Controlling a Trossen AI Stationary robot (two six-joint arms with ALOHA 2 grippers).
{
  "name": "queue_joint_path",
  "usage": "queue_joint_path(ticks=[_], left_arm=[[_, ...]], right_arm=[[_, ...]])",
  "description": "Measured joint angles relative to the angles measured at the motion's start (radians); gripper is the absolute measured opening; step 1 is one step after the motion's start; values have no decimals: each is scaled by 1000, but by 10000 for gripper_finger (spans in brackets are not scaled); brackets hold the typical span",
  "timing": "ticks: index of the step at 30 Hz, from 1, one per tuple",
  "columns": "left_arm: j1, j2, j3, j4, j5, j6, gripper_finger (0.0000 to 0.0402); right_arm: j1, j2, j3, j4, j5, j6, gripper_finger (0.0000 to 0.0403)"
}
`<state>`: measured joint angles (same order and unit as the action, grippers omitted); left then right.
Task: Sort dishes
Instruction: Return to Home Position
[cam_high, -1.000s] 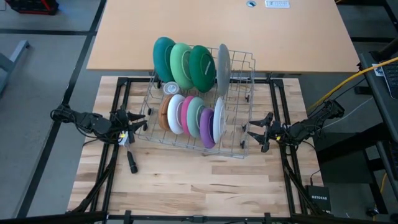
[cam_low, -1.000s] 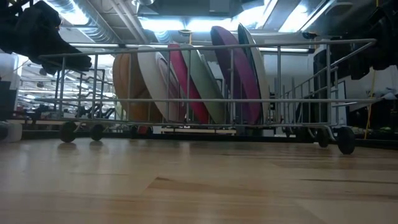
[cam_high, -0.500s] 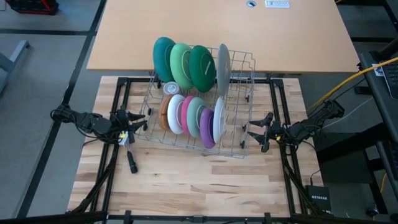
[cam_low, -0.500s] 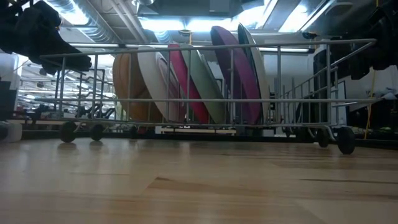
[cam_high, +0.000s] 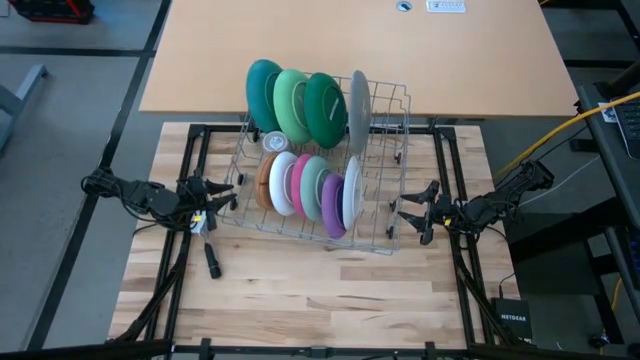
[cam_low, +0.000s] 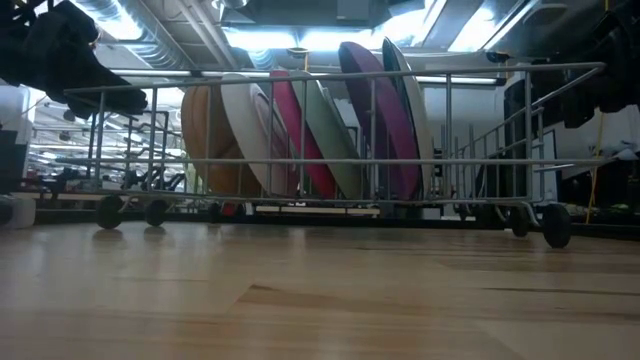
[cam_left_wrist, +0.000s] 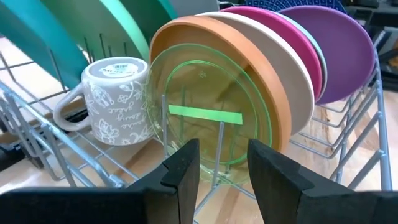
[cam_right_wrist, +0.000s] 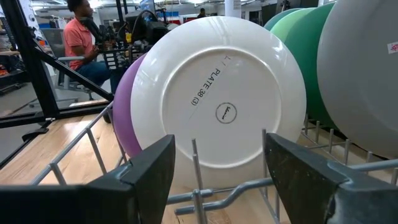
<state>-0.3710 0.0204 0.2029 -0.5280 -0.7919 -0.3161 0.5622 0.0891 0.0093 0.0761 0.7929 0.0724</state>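
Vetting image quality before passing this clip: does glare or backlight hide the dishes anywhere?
High view: even light, dishes in the dish rack readable. Low view: bright ceiling lights behind, left arm a silhouette, dishes' colours visible. Right wrist view: white plate free of glare.

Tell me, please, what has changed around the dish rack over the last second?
Nothing visibly changed. The left gripper and right gripper stay open on either side of the dish rack, and the dishes stand in it as before.
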Motion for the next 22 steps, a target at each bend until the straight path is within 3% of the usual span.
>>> queue_joint_path(ticks=[5,11,17,22], left_arm=[[0,0,0,3,7,43,125],[0,0,0,-1,-1,-20,125],[0,0,0,3,7,44,125],[0,0,0,0,2,-8,125]], right_arm=[[0,0,0,0,0,0,250],[0,0,0,0,0,0,250],[0,0,0,0,0,0,250],[0,0,0,0,0,0,250]])
